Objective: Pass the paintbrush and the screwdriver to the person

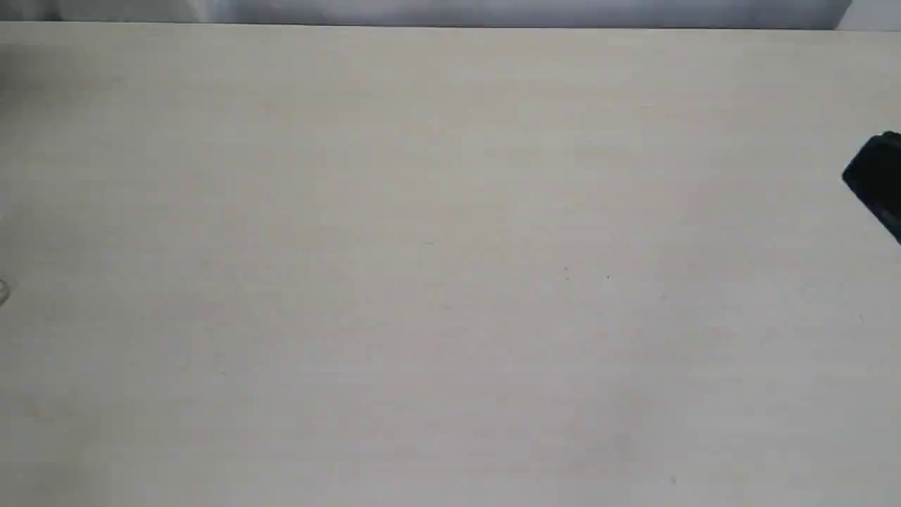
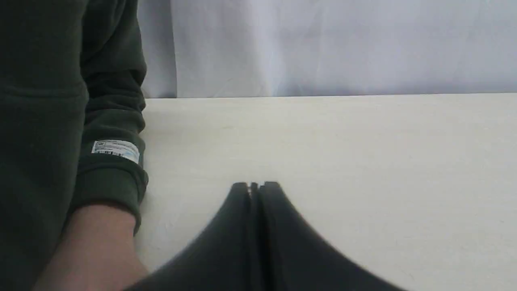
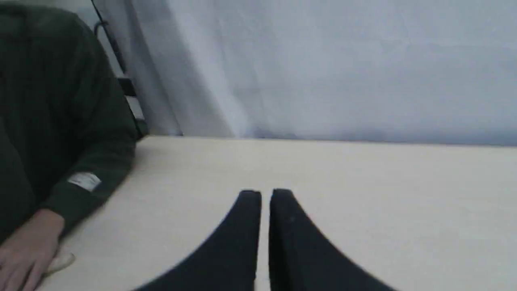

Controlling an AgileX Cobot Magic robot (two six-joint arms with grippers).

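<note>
Neither the paintbrush nor the screwdriver can be made out in any view. The person (image 2: 97,242) sits at the table's side: a dark green sleeve with a white label patch (image 2: 116,150) and a bare forearm resting on the tabletop. In the right wrist view the person's hand (image 3: 22,252) lies flat on the table, with a small pale object (image 3: 60,262) peeking from under it that I cannot identify. My left gripper (image 2: 254,186) is shut and empty, close beside the forearm. My right gripper (image 3: 265,195) is shut with a hairline gap, empty, farther from the person.
The pale wooden table (image 1: 450,282) fills the exterior view. A black part of the right arm (image 1: 876,179) pokes in at the right edge, and a small pale rounded thing (image 1: 3,290) shows at the left edge. A grey-white curtain (image 3: 323,68) hangs behind the table.
</note>
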